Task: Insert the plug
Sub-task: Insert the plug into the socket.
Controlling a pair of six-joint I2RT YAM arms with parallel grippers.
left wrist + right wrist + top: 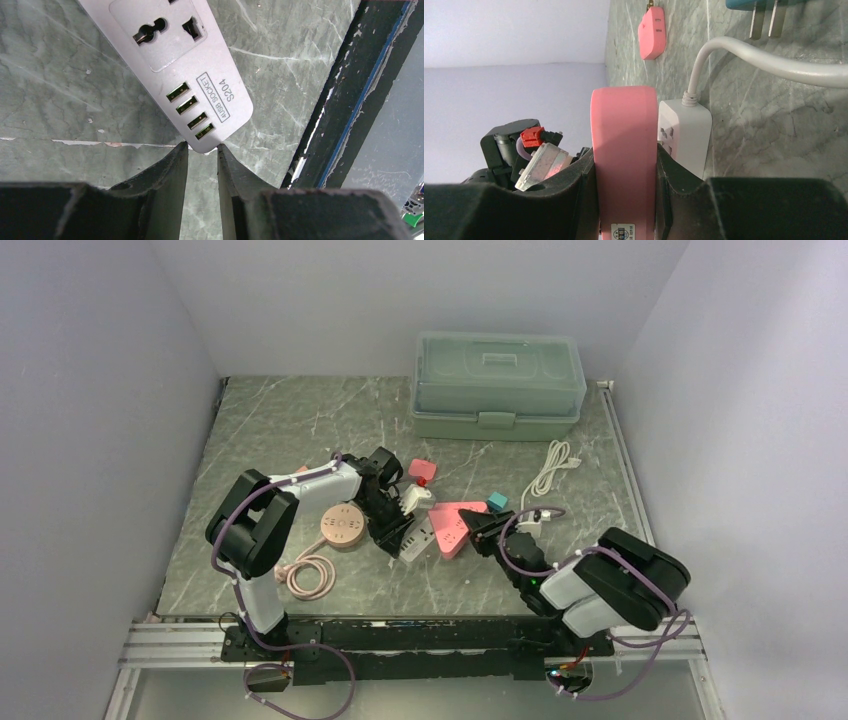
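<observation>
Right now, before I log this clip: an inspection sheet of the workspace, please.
Surface: grey-green marbled tabletop.
Job's things: white plastic power strip with four USB ports; pink rounded plastic block beside it.
Clutter: pale green lidded plastic box; small pink adapter; teal two-prong plug; round beige power socket block.
Grippers: left gripper nearly closed at the strip's end, grip unclear; right gripper shut on the block.
Cables: white cord coiled; pink cord looped by the socket block.
Surroundings: plain pale walls.
</observation>
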